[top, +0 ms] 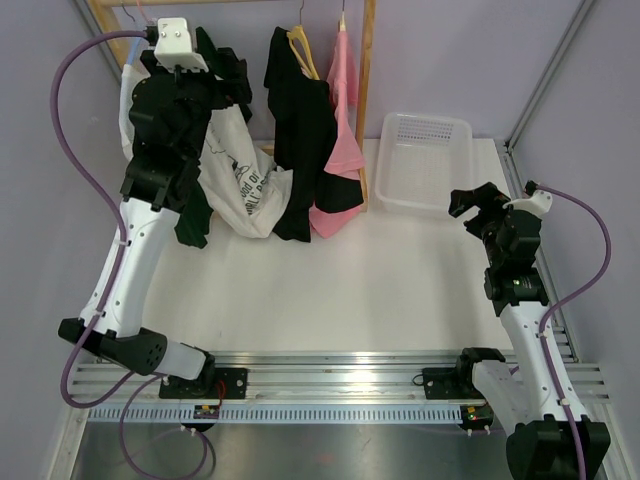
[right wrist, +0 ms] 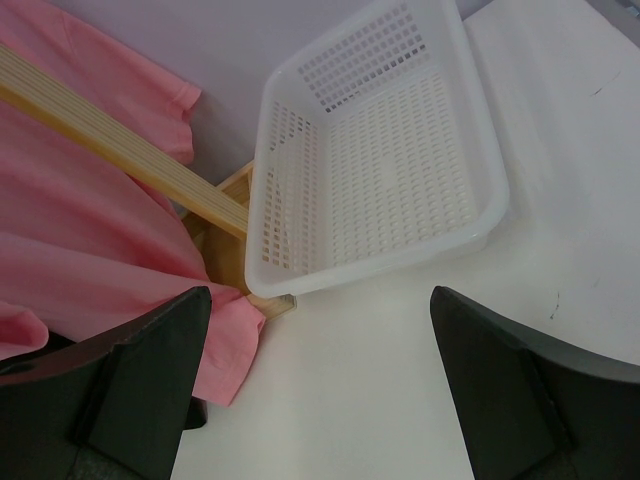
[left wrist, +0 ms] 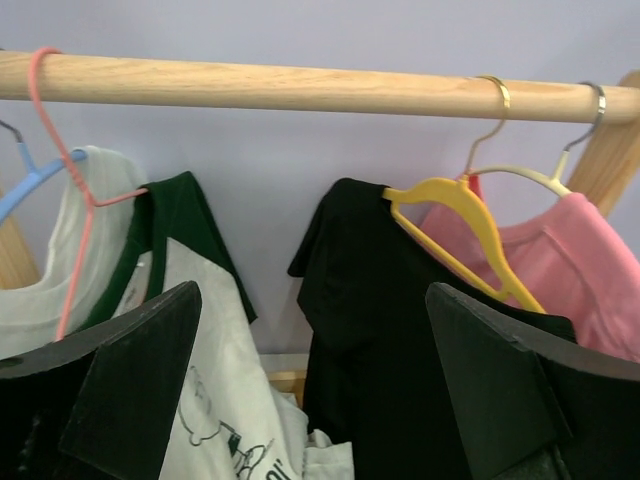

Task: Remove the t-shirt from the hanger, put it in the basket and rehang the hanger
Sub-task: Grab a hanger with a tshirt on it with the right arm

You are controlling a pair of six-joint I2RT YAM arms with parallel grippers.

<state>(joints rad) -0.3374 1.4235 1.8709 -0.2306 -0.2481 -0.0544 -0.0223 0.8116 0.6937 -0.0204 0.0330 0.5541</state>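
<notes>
Four hangers on one rail [left wrist: 300, 88]: blue hanger [left wrist: 30, 185], coral hanger [left wrist: 75, 210], yellow hanger [left wrist: 460, 225], cream hanger [left wrist: 520, 172]. Four shirts, best count since they overlap: white shirt [left wrist: 40, 290], green-sleeved shirt [left wrist: 185, 225], black shirt [left wrist: 370, 320], pink shirt [left wrist: 590, 270]. One basket [right wrist: 300, 180]. One table [top: 380, 290]. Two arms: left arm [top: 135, 260], right arm [top: 520, 320]. Two grippers: left gripper [left wrist: 312, 288], right gripper [right wrist: 315, 290].

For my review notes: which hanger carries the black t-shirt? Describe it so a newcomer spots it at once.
Start at the wooden rail at the back. Right of its middle hangs a black t-shirt, next to a pink shirt. Its yellow hanger is broad and flat, unlike the thin pink hanger and cream hanger on either side.
</notes>
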